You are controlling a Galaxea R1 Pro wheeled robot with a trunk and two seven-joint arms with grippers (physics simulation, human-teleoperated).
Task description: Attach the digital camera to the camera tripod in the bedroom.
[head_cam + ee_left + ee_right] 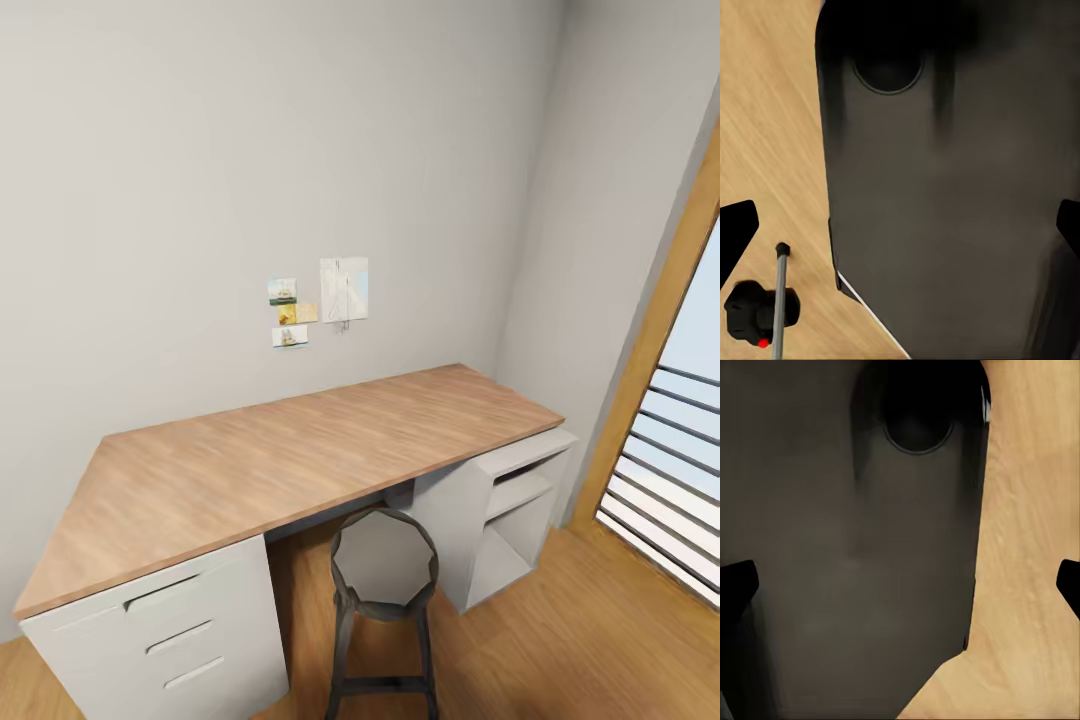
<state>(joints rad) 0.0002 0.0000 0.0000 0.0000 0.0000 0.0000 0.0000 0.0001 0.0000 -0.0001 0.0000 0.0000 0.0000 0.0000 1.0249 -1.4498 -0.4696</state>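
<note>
Right now the camera [756, 313] lies on the wood floor [772, 135] beside a silver tripod leg [780, 296], down off the left claw's [900, 225] side; both claws, left and right [900, 581], hang wide open and empty, left nearer.

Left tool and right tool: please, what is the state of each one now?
Left tool: open, holding nothing; the digital camera lies on the floor beyond it.
Right tool: open, holding nothing.

Black digital camera [756, 313] with red button lies on wood floor beside a silver camera tripod [780, 300] leg.
</note>
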